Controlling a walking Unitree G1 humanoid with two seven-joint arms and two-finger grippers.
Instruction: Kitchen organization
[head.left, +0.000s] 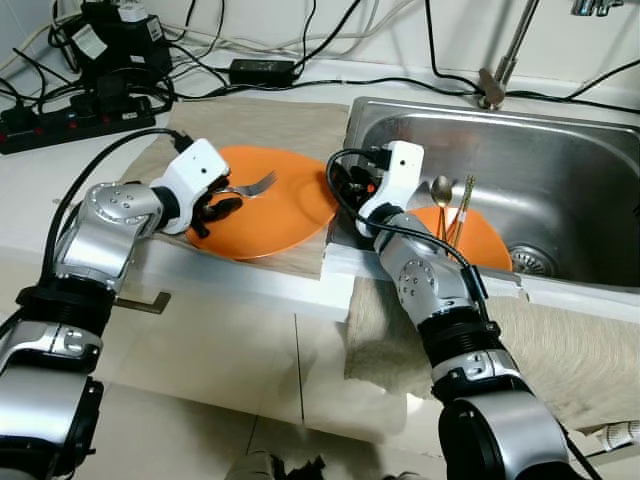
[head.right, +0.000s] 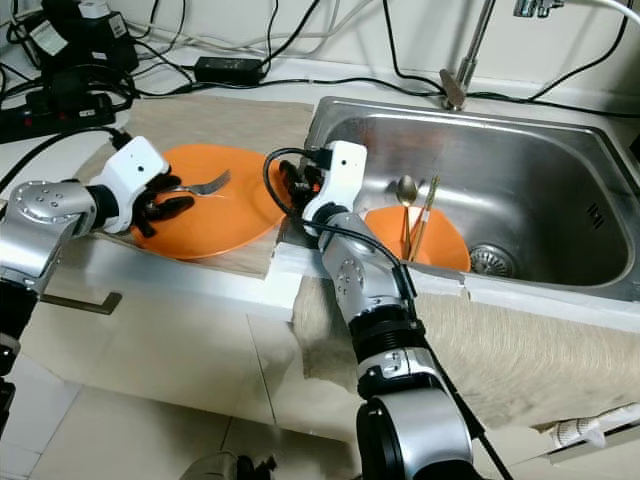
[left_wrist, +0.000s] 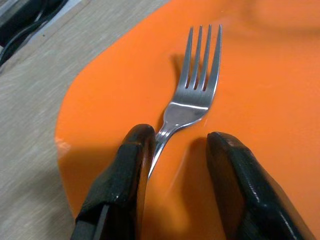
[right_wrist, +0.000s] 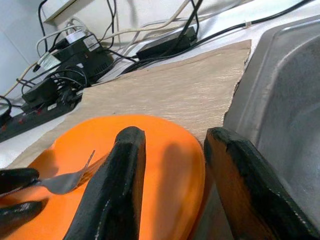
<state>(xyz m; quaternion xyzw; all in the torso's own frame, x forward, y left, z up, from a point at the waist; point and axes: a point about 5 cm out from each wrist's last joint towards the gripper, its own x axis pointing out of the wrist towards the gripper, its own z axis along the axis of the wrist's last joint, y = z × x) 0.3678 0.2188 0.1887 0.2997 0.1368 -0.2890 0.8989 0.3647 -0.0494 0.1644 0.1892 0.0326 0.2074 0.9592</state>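
An orange plate (head.left: 285, 215) lies on a beige mat on the counter, left of the sink. A steel fork (left_wrist: 192, 95) rests on it, tines pointing away from my left gripper (left_wrist: 177, 137). That gripper is open over the plate's near-left part, and the fork's handle runs between its fingers, against one of them. My right gripper (right_wrist: 172, 135) is open at the sink's left rim, its fingers either side of the plate's right edge. A second orange plate (head.left: 485, 245) lies in the steel sink (head.left: 560, 150) with a spoon (head.left: 441, 190) and chopsticks (head.left: 464, 205) on it.
A power strip (head.left: 70, 120), adapters and cables crowd the back left of the counter. The faucet base (head.left: 492, 92) stands behind the sink. A beige cloth (head.left: 560, 350) hangs over the counter's front edge. The drain (head.left: 530, 260) is beside the sink plate.
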